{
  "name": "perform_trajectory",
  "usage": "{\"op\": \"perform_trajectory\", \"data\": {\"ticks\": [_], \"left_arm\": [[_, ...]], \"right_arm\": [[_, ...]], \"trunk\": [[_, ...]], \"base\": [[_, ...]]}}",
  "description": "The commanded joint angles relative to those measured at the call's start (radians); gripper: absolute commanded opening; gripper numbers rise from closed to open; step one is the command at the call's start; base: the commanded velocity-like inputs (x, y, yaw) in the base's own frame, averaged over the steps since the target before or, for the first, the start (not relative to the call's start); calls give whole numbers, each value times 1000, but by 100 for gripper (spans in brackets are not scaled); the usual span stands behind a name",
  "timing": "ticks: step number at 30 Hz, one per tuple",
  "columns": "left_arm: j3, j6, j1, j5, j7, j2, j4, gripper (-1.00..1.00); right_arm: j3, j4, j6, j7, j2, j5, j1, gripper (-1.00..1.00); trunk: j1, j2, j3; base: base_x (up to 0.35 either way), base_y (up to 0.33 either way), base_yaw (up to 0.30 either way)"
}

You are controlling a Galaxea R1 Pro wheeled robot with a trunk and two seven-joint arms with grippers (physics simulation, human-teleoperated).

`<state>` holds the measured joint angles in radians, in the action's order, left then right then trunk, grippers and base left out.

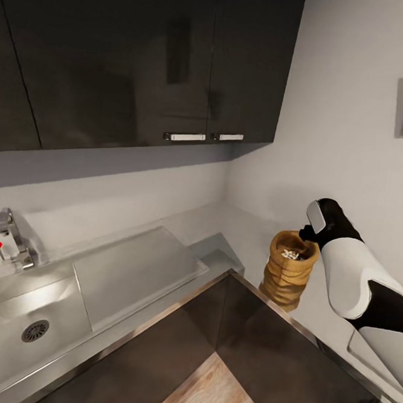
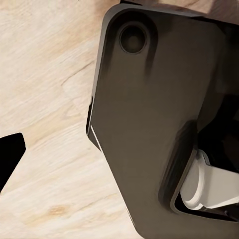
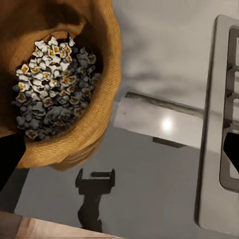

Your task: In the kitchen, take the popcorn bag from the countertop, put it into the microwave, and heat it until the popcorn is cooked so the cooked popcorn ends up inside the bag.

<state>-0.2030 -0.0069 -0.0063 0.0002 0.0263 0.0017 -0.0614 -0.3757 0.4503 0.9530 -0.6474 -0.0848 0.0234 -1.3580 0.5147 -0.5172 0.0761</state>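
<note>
Popcorn bag (image 1: 288,276) stands on the countertop (image 1: 223,227), the right gripper open at its rolled rim, near the inner corner where the two runs of worktop meet. From the right wrist camera the sack's mouth (image 3: 59,84) gapes wide, heaped with popcorn (image 3: 52,82), small white pieces with yellow-orange hearts, filling it to just under the rim. The gripper's shadow falls on the grey surface below, and the bag rests on the counter. Two dark fingertips peek in, one beside the burlap and one at the right edge, so the rim is not yet grasped.

Carrying well looks to mean keeping the mouth level: the sack is open-topped and soft-sided, so a tilt or a jerk could shed kernels. A slow, upright transfer to the microwave would be the safe course; a hold on one side of the rim may let the bag swing.

The left gripper (image 2: 10,159) shows as a single dark tip over pale wooden floor (image 2: 45,99) and the robot's dark base (image 2: 149,124); whether it is spread or closed cannot be told.

Farther along the counter lie a ribbed draining board (image 1: 135,269), a steel sink (image 1: 11,314) with round drain, and a tap (image 1: 11,235). Glossy black wall cabinets (image 1: 146,58) hang above.
</note>
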Motion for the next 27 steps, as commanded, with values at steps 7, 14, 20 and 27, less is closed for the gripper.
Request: {"op": "perform_trajectory", "data": {"ticks": [7,14,20,27], "left_arm": [[-4,-1,0,0,1,0,0,100],[-4,-1,-1,0,1,0,0,100],[-4,-1,-1,0,1,0,0,100],[-4,-1,-1,0,1,0,0,100]], "right_arm": [[-43,-8,4,-5,4,3,-1,100],[-115,-9,10,-5,9,3,-1,100],[-237,-13,45,-7,7,3,-1,100],[-251,-76,51,-9,6,1,-1,100]], "trunk": [[1,-2,2],[1,-2,2],[1,-2,2],[1,-2,2]], "base": [[42,9,0],[163,19,0],[8,1,0],[0,0,0]]}}
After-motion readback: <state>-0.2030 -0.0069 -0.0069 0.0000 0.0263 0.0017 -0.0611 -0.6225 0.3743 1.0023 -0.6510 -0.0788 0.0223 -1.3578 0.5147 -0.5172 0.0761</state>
